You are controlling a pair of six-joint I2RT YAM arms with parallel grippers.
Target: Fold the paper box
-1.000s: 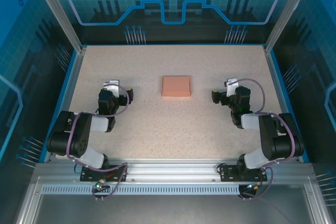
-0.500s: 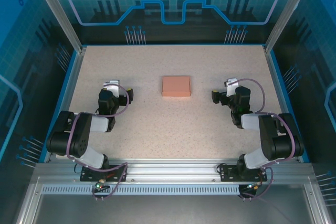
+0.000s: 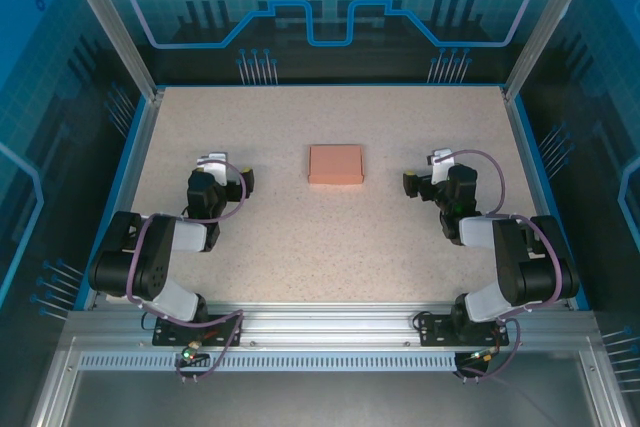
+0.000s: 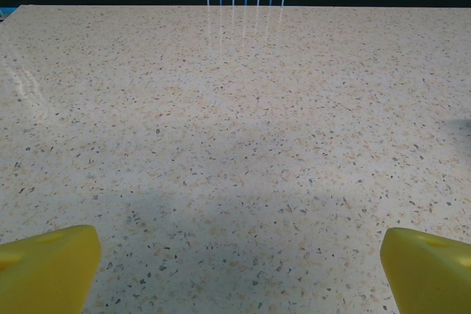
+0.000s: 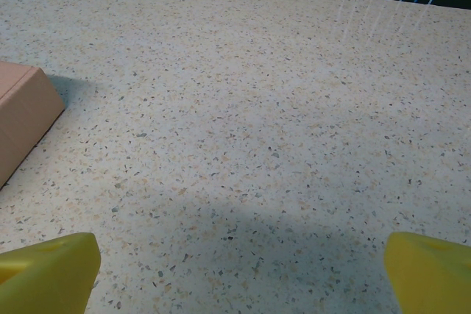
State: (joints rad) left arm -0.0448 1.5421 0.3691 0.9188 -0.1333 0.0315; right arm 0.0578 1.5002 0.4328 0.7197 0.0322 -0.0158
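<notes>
Paper box [image 3: 335, 164], a closed flat salmon-pink rectangle, is seen lying on the speckled table [image 3: 300, 247], mid-width, nearer the far edge. Left gripper [image 3: 224, 171] and right gripper [image 3: 428, 175] are positioned either side, well apart from it, jaws spread wide, nothing held.

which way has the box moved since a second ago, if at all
No. In the top view the box lies at the same spot, just as far from the table back edge as before.
</notes>
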